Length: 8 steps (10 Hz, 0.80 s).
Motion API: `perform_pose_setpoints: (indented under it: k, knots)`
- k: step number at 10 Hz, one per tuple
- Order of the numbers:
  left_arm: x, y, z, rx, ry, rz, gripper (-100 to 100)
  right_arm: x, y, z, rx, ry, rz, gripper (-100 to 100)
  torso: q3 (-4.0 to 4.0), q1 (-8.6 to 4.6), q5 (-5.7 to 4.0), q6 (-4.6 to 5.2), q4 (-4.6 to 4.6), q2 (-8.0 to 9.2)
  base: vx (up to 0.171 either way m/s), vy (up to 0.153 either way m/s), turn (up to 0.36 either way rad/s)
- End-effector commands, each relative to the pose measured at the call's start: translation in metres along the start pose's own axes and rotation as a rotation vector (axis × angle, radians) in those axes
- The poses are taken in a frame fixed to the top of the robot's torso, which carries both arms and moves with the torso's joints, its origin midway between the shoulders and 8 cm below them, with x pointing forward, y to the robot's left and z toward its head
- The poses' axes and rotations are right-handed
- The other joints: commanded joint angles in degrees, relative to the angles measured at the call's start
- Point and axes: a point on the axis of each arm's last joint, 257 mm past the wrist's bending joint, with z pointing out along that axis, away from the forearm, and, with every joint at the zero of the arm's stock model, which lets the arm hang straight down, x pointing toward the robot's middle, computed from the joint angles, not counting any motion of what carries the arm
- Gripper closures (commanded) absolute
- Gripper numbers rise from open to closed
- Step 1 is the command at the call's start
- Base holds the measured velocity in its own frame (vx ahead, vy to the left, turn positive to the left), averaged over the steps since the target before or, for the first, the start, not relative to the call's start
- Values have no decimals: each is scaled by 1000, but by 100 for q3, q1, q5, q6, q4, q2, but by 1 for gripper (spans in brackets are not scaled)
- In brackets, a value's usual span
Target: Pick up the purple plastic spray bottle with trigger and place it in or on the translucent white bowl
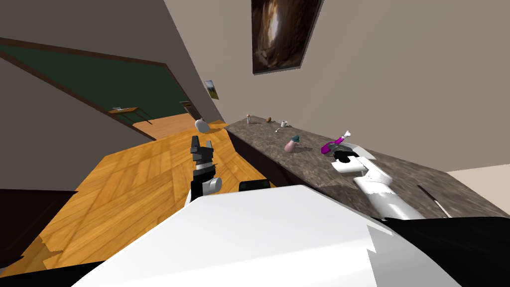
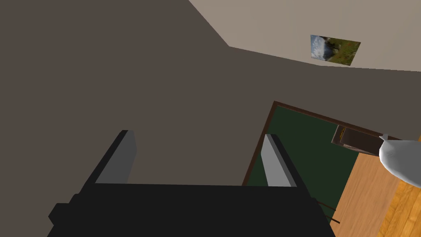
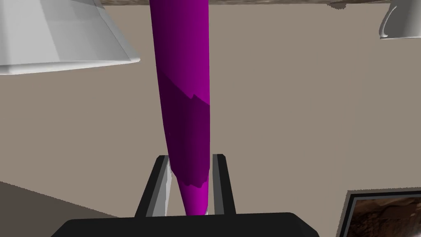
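R gripper (image 3: pixel 190 158) tight round purple spray bottle (image 3: pixel 183 82)

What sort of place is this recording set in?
Most likely a room in a house, perhaps a living or dining area: a wooden floor, a long dark stone-topped counter with small items such as a pink bottle, and a framed picture on the beige wall.

The picture's edge cuts off the purple spray bottle (image 3: pixel 183 82) and the white bowl (image 3: pixel 61 37) beside it in the right wrist view. On the worktop (image 1: pixel 428 174), little things (image 1: pixel 269 119) at the bowl's 10 o'clock are too small to name.
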Motion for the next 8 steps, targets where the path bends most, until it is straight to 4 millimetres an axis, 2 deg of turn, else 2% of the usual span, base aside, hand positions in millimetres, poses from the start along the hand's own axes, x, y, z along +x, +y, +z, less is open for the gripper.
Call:
perform_pose_setpoints:
  k: [1,3,4,8]
  knots:
    - [0,0,0,0,0,0,0,-18,-14,4,22,-18,15,100,0,0,0,0,0,0,-55,-10,137]
    - [0,0,0,0,0,0,0,-42,-31,7,49,-39,34,100,1,-1,-1,-1,2,1,-53,-11,133]
    - [0,0,0,0,0,0,0,-42,-31,7,49,-39,34,100,2,-2,0,-2,4,1,-39,-16,71]
    - [0,0,0,0,0,0,0,-87,-61,12,102,-70,74,100,8,-11,-2,-5,8,9,-66,-29,148]
